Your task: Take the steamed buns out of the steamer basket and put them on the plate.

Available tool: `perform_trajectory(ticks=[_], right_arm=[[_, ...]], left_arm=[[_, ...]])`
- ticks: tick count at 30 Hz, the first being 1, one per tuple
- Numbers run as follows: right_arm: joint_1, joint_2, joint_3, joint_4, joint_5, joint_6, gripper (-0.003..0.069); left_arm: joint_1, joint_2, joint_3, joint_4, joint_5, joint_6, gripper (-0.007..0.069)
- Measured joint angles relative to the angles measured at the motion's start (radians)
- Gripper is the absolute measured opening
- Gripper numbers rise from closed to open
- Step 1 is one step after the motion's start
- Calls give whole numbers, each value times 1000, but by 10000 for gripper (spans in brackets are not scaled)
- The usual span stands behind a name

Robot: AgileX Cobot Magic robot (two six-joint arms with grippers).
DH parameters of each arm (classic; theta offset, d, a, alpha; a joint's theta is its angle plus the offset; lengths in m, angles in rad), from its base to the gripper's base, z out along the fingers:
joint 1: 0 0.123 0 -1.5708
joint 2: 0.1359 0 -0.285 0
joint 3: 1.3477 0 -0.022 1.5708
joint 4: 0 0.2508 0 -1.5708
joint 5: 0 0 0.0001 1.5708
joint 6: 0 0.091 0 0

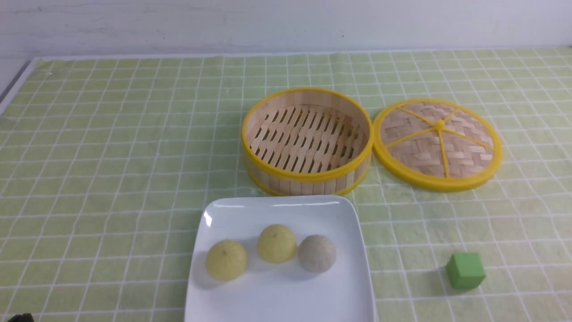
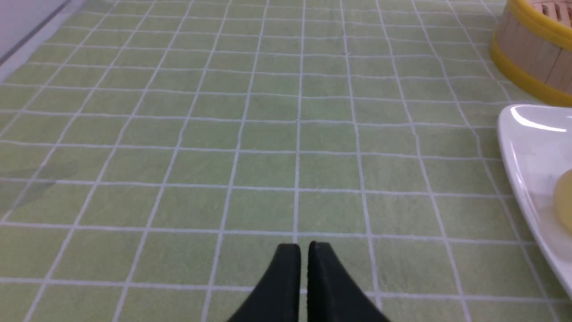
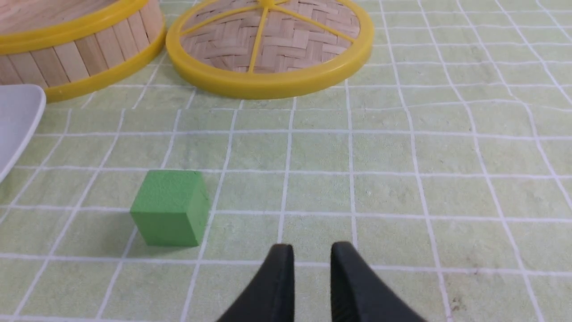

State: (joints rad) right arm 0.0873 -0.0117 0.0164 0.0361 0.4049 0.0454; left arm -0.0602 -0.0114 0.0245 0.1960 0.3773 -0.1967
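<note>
The steamer basket [image 1: 307, 141] stands empty at mid-table. Just in front of it lies the white plate [image 1: 277, 295] with three steamed buns in a row: a pale yellow one [image 1: 226, 260], a second pale yellow one [image 1: 276, 243] and a beige one [image 1: 317, 253]. My left gripper [image 2: 304, 247] is shut and empty, low over the bare cloth to the left of the plate [image 2: 527, 147]. My right gripper [image 3: 311, 248] is empty, its jaws a narrow gap apart, low over the cloth to the right of the green cube. Only a dark tip of my left gripper shows in the front view.
The flat woven lid [image 1: 438, 143] lies right of the basket, touching it. A green cube [image 1: 465, 270] sits right of the plate, and in the right wrist view [image 3: 170, 207]. A green checked cloth covers the table; a wall runs along the back.
</note>
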Motion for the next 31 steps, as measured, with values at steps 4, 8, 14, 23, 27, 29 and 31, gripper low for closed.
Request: perform_trajectory(ticks=[4, 8, 14, 23, 27, 29, 31], right_arm=[[0, 0, 0, 0, 0, 0, 153], [0, 0, 0, 0, 0, 0, 153], [0, 0, 0, 0, 0, 0, 157], [0, 0, 0, 0, 0, 0, 171], [0, 0, 0, 0, 0, 0, 174], [0, 0, 0, 0, 0, 0, 177], [0, 0, 0, 0, 0, 0, 180]], left_arm=[[0, 0, 0, 40, 1, 0, 55], [0, 0, 0, 54, 4, 0, 61], [0, 0, 0, 56, 4, 0, 69], [0, 0, 0, 56, 4, 0, 71], [0, 0, 0, 56, 4, 0, 71], [0, 0, 0, 56, 4, 0, 71], [0, 0, 0, 56, 4, 0, 71]])
